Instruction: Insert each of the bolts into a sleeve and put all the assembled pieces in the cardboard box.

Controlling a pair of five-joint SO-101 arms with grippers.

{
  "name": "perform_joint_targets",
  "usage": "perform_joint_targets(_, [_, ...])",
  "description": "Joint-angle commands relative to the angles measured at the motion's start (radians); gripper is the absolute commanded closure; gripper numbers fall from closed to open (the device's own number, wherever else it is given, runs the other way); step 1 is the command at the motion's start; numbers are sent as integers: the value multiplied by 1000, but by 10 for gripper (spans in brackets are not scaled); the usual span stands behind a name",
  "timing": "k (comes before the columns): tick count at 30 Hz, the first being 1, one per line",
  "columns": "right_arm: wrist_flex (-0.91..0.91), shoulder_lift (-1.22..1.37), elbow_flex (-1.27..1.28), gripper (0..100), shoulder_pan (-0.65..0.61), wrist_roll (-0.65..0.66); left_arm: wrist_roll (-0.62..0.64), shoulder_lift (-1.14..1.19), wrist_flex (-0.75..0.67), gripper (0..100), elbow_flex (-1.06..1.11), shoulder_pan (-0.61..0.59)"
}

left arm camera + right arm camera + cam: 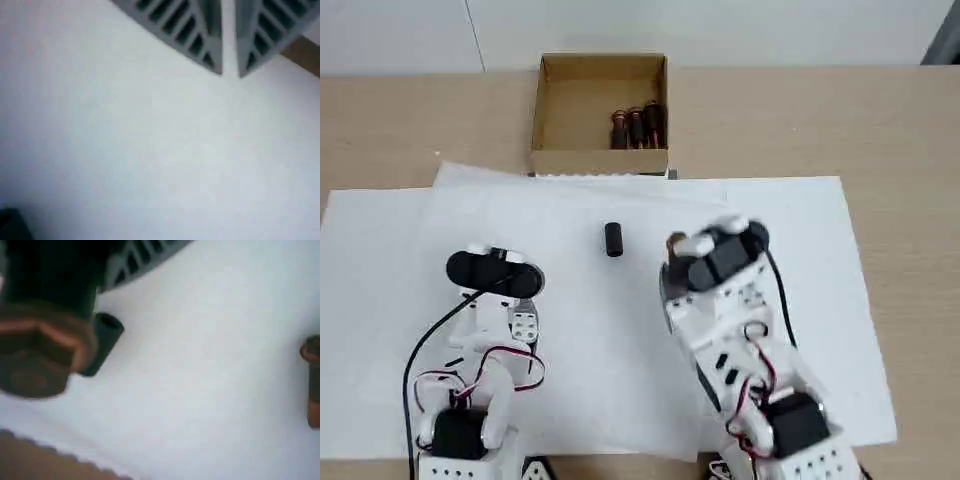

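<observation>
From my station, the right hand (97, 287) is clamped on a copper-coloured bolt (40, 355), whose hex head sits big and close in the right wrist view, set in a black sleeve with the grey ribbed jaw beside it. Just past that head lies the loose black sleeve (613, 239) on its side on the white paper (800, 300). In the high view it is out in the open between the two arms, nearer the right one and a little below the cardboard box (552, 110). I cannot tell whether the bolt and the loose sleeve touch. At the edge of the right wrist view I see part of a second bolt (312, 385), also copper-coloured, lying on the paper well apart from the sleeve. The box stands at the far side of the surface (400, 120), just beyond the paper's edge, and three assembled pieces (638, 127) lie side by side in its right half against the near wall. My left hand (230, 72) hangs low over bare paper with its ribbed jaws almost together, only a thin strip of white showing between them and nothing gripped.
</observation>
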Motion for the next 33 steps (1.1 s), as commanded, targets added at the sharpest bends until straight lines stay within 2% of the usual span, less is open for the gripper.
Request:
perform_joint_targets(1, [-67,328,-284,995,18,-12,-3,-8,-35,994,15,-3])
perform_joint_targets(9, [-140,924,-775,995,96,18,-5,-8,-55,994,53,-3])
perform_joint_targets(17, [-186,1362,-1188,995,122,61,-6,-8,-55,994,53,-3])
perform_joint_targets(24, [-288,1669,-1435,995,125,160,-8,-8,-55,994,53,-3])
perform_joint_targets(33, [-437,1957,-1617,990,122,347,-8,-8,-55,994,53,-3])
